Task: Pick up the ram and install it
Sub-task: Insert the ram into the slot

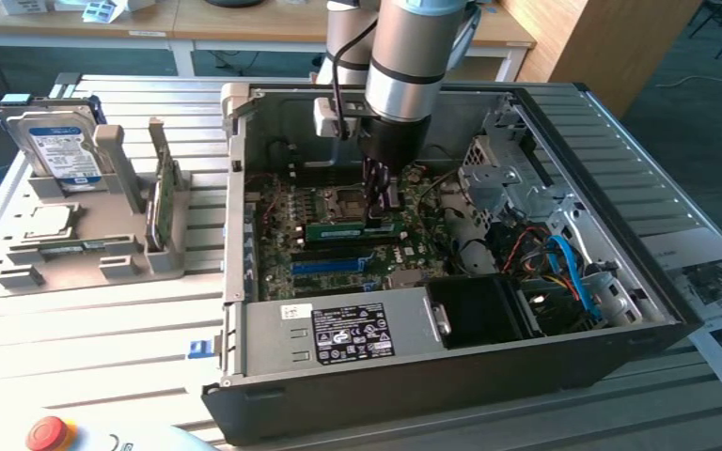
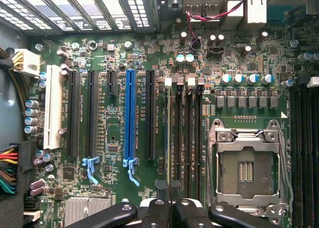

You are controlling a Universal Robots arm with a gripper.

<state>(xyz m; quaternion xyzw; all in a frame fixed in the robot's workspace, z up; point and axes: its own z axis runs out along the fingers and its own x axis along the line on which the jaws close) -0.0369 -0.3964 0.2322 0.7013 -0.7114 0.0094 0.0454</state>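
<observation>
Since the gripper (image 1: 378,201) hangs clenched on the ram's top edge, just beside the CPU socket (image 1: 346,200), and the ram (image 1: 339,228) stands in a slot alongside that socket, we reckon pickup's done, maybe only final seating left.

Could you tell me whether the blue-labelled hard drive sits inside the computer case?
No, the hard drive stands in a grey holder on the exterior view's left, outside the computer case.

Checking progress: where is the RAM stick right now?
In the exterior view, the RAM stick sits inside the case on the motherboard, between the CPU socket and the blue slot, by the gripper.
</observation>
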